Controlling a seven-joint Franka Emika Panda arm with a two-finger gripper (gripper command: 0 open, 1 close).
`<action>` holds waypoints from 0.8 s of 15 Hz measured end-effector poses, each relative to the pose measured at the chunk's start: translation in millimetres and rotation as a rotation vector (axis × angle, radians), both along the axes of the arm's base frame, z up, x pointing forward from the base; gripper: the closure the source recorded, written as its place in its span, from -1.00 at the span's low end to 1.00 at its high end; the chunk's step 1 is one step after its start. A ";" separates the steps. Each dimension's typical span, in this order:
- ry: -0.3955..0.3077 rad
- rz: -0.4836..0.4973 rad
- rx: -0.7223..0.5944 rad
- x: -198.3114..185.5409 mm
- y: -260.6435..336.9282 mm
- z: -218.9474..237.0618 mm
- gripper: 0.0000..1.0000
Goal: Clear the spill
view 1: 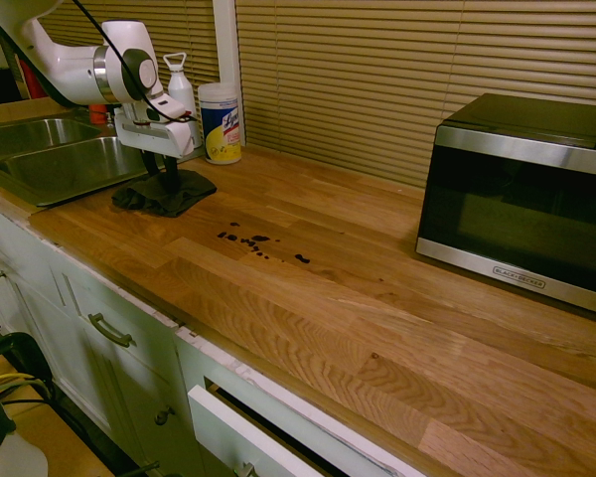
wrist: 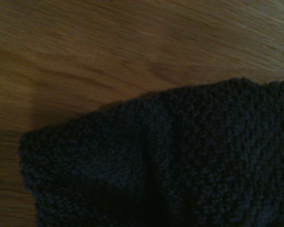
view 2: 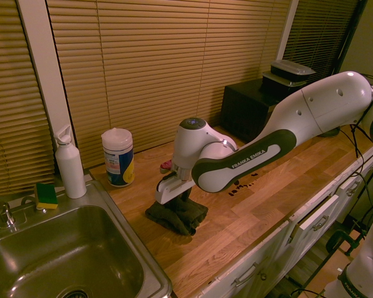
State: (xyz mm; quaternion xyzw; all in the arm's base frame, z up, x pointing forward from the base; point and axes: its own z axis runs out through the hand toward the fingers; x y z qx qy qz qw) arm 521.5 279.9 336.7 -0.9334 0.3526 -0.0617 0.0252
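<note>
End effector (view 1: pixel 162 171) points straight down over a black cloth rag (view 1: pixel 165 195), fingers planted in the middle of the rag; fingers look partway drawn in but too dark against the cloth to say if they pinch it, cannot tell. Same contact in second exterior view, end effector (view 2: pixel 177 205) on rag (view 2: pixel 176 216).

Largest to smallest: wooden tabletop (view 1: pixel 377 328) runs whole length of first exterior view, white cabinets with drawers (view 1: pixel 89 328) below its near edge. Blinds (view 1: pixel 377 70) cover far wall. Black and steel microwave (view 1: pixel 521 194) sits far right on tabletop, well apart from everything else. Steel sink (view 1: pixel 50 159) set in at far left, just left of the rag. White arm (view 2: pixel 286 130) reaches in over tabletop. Rag lies flat, bunched, near sink edge; wrist view shows its knobbly weave (wrist: pixel 180 165) on bare wood grain.

Wipes canister (view 1: pixel 220 122), white with blue-yellow label, stands upright behind rag at the blinds. White bottle (view 1: pixel 182 89) upright just left of canister. Yellow-green sponge (view 2: pixel 46 194) on sink rim beside bottle in second exterior view. Small pink thing (view 2: pixel 166 165) on tabletop behind arm, cannot tell what.

Spill (view 1: pixel 261 243): short trail of small dark drops on tabletop, right of rag, near but apart, between rag and microwave, nearer the rag. Not touched by the rag.
</note>
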 end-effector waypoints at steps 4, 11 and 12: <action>0.004 -0.018 0.001 2.3 -5.8 2.8 1.00; 0.021 -0.068 -0.023 3.4 -48.0 5.4 1.00; 0.024 -0.075 -0.027 0.2 -55.6 5.5 1.00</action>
